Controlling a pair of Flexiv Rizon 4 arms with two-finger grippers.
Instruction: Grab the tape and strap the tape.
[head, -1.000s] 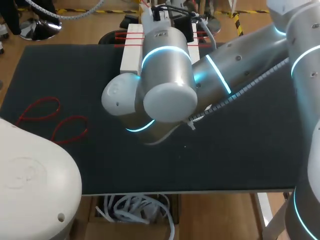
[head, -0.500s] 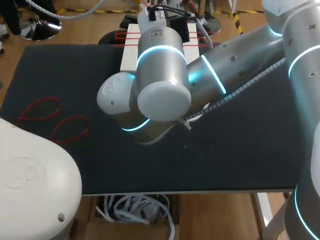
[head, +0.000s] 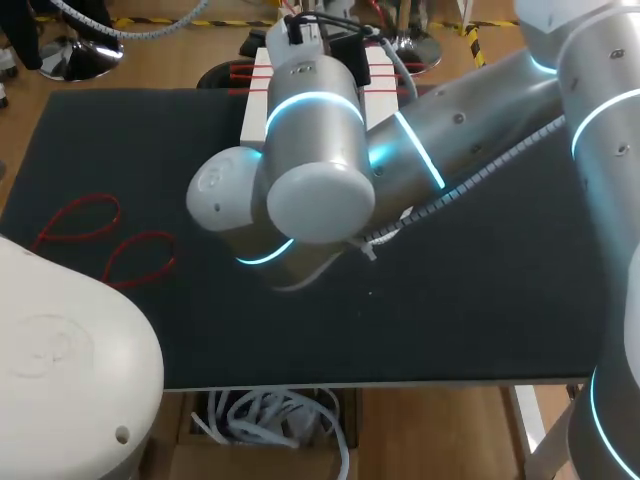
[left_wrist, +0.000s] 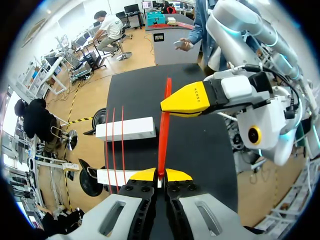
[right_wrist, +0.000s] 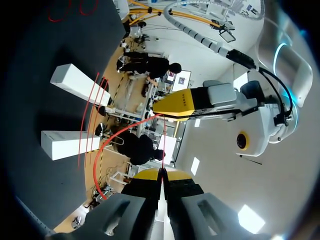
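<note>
A red tape strip (left_wrist: 162, 140) stretches taut between my two grippers above the black mat. In the left wrist view my left gripper (left_wrist: 162, 175) is shut on its near end, and my right gripper (left_wrist: 165, 106) pinches the far end. In the right wrist view my right gripper (right_wrist: 161, 172) is shut on the tape (right_wrist: 107, 145), which curves away in a slack bow from my left gripper (right_wrist: 156, 109). Two white blocks (left_wrist: 125, 129) (left_wrist: 112, 176) lie side by side below, with red straps across them. In the head view my right arm (head: 320, 170) hides both grippers.
Two loose red tape loops (head: 75, 225) (head: 140, 255) lie on the left part of the black mat (head: 450, 300). The white blocks (head: 255, 95) sit at the mat's far edge, partly behind my right arm. My left arm's white base (head: 60, 370) fills the near left corner.
My right arm has shifted a little to the left in the head view. Nothing else on the mat has moved.
</note>
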